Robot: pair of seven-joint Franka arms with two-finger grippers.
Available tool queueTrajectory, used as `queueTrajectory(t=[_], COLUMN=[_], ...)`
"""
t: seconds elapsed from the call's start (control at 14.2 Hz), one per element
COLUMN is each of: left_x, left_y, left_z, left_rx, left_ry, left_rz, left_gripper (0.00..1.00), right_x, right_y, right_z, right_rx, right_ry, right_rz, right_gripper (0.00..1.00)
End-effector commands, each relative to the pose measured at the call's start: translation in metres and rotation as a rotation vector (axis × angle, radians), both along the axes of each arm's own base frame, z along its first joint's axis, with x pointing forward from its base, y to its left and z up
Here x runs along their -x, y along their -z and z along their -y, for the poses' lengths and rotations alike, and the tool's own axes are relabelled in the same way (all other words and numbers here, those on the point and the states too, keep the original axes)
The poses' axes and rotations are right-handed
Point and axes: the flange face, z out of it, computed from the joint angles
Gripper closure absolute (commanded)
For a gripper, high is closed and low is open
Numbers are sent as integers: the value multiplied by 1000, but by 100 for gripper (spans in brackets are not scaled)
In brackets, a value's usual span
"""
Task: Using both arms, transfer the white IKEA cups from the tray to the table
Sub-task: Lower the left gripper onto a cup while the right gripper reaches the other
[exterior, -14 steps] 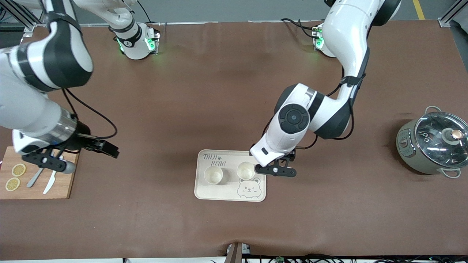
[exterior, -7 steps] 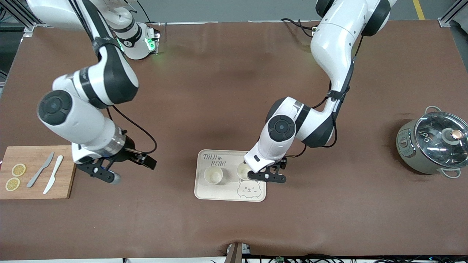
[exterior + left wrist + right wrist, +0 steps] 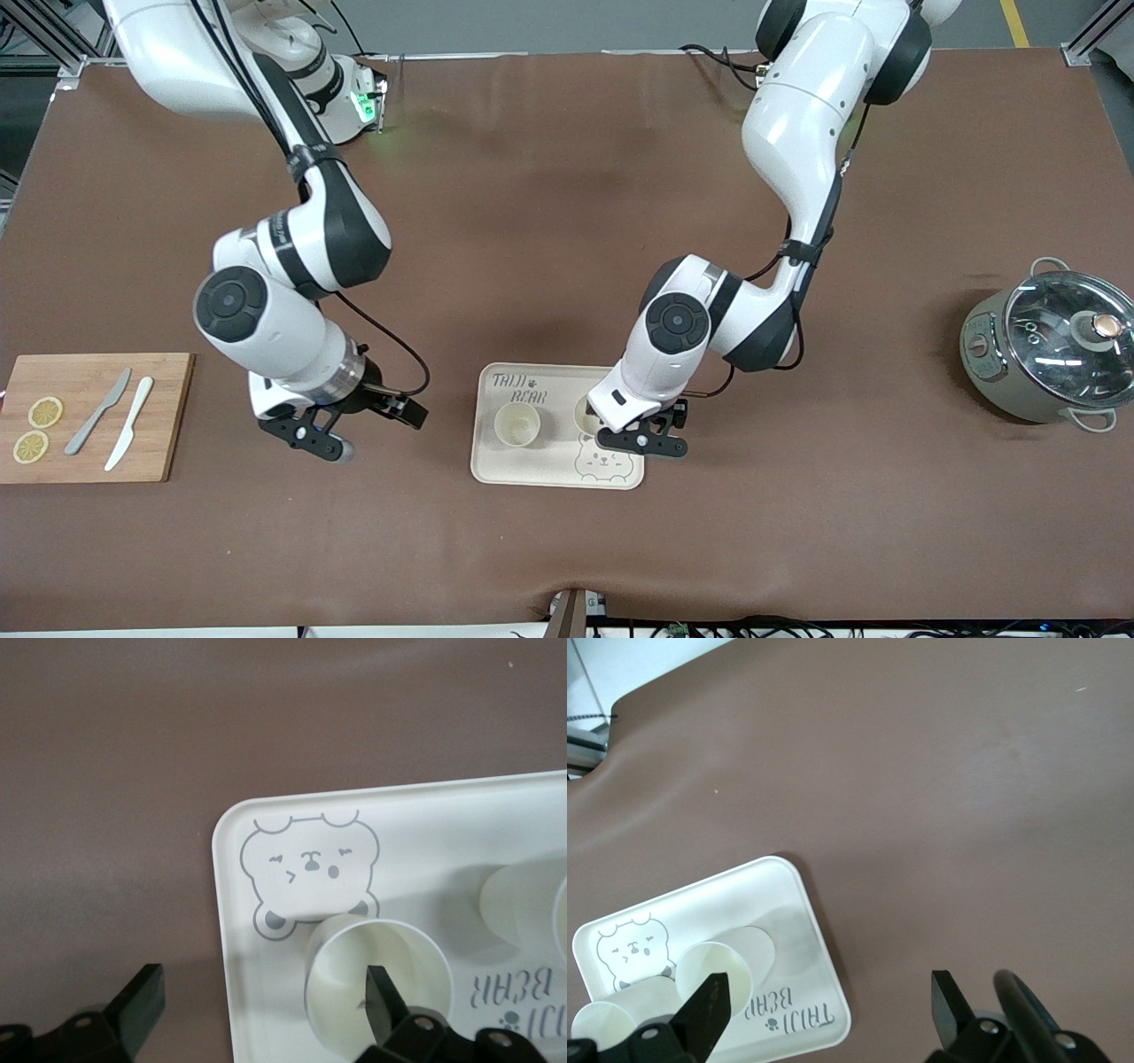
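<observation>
Scene: two cream-white tapered cups [image 3: 517, 424] upright on the bear-printed cream tray [image 3: 532, 474] | Left gripper [image 3: 640, 440]: fingers spread, one above the cup [image 3: 376, 979] toward the left arm's end | Right gripper [image 3: 350, 431]: fingers spread over brown table [image 3: 567, 221] beside the tray | Technique: pinch the wall squarely, lift vertically

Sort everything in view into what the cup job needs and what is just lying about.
Job:
- two cups
- tray
- table
- left tool, open over a cup
- right tool, open above the table

Lying about:
- cutting board
- knives
- lemon slices
- lidded pot
</observation>
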Motion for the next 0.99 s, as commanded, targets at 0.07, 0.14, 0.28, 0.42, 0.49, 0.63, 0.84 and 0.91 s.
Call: queueTrajectory(t=[0.07,0.14,0.28,0.42,0.49,0.63,0.84,0.91], left_x=[0,2,3,4,5,6,10,11], left_y=[18,20,27,26,26,26,24,25], left_z=[11,13,13,14,17,20,26,27], left_rx=[-17,-24,-36,-34,-33,-20,2,6], left_ry=[5,9,7,4,-15,-29,-96,-116], left_rz=[25,28,26,27,30,46,36,33], left_gripper=[0,0,0,0,0,0,39,70], right_x=[-1,-1,1,2,2,5,12,13], right_y=[29,37,49,62,69,85,105,109], right_z=[-39,-44,-50,-58,-62,-71,-89,-92], right_rx=[-23,-25,-22,-24,-27,-33,-36,-37], right_ry=[27,32,27,20,16,17,25,25], right_rz=[44,44,40,40,49,53,54,60], right_gripper=[0,0,0,0,0,0,0,0])
